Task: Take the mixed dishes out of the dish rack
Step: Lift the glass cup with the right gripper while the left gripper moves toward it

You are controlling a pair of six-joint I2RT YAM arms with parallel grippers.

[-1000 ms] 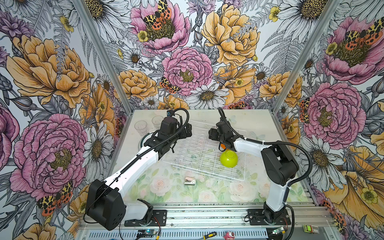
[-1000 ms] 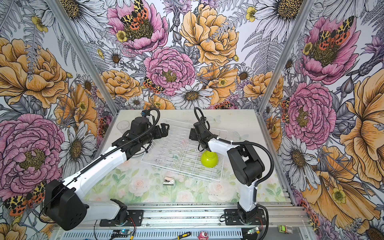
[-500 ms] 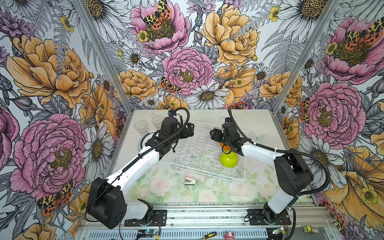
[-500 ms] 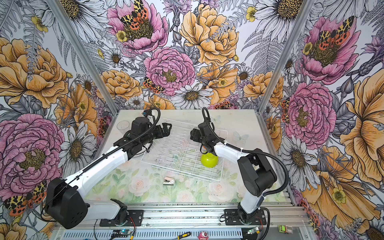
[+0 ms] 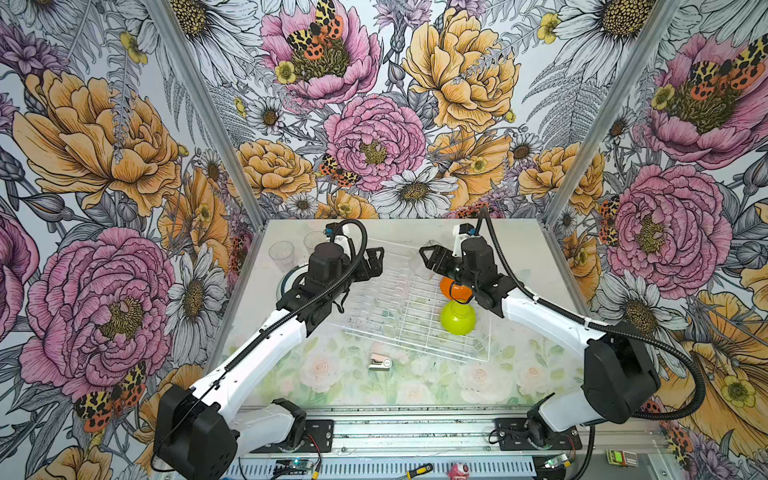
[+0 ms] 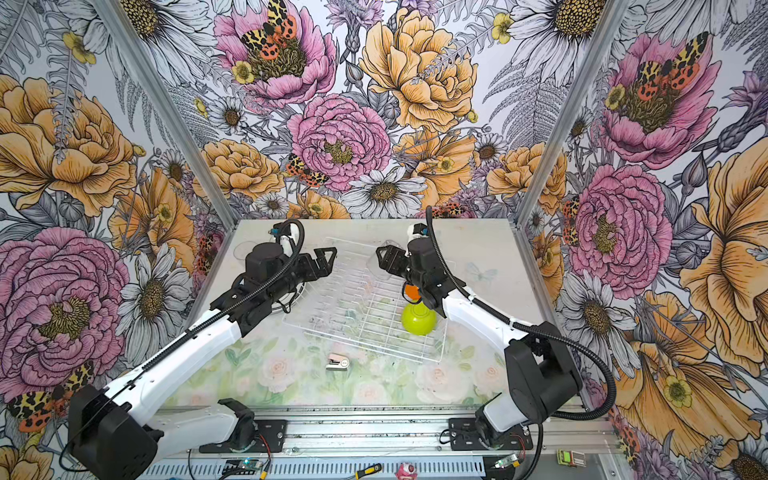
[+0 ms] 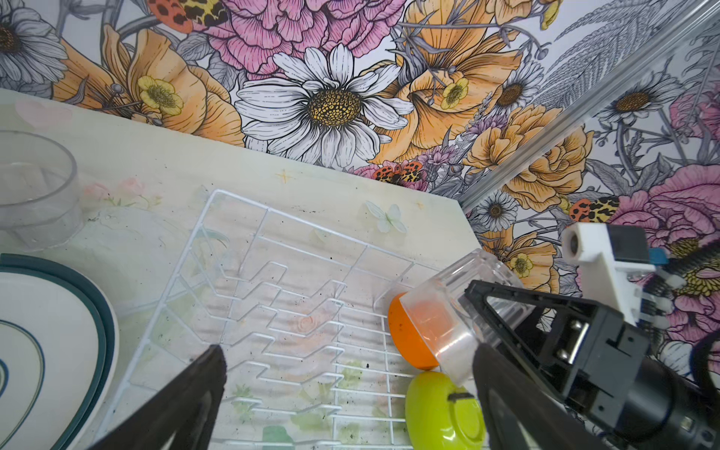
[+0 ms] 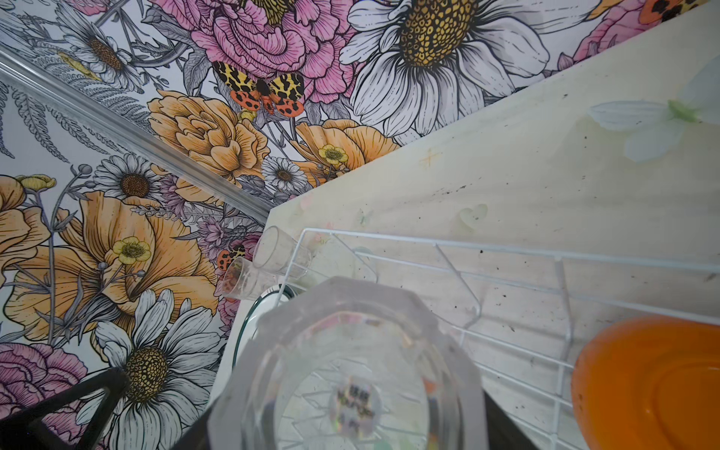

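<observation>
A clear tumbler [image 7: 444, 311] is being gripped by the right gripper [image 5: 427, 259], with the jaws spread about tumbler-wide on its sides. It is being held over the far right part of the dish rack [image 5: 395, 320]. Its long axis is tilted, and one end is pointing down just beside the orange bowl [image 5: 453, 289] (which end is the mouth cannot be told).

The left gripper [image 5: 374, 262] is being held wide open with nothing in it over the rack's far left edge. Its tips are pointed toward the right gripper, with clear room between them.

The rack is being seen skewed to the edges of the table [image 5: 523, 249]. The orange bowl and the lime-green bowl [image 5: 457, 322] are being kept along the rack's right side, the green one nearer the front with its foot ring showing in the left wrist view. The rows of tines to their left are standing bare.

Two tumblers [image 5: 282, 257] are standing upright at the table's far left. Plates [image 7: 58, 331] with teal rims are stacked just left of the rack, partly hidden by the left arm in both top views. A stapler-like thing [image 5: 379, 362] is lying near the rack's front edge. Open table is being left right of the rack and in front of it.
</observation>
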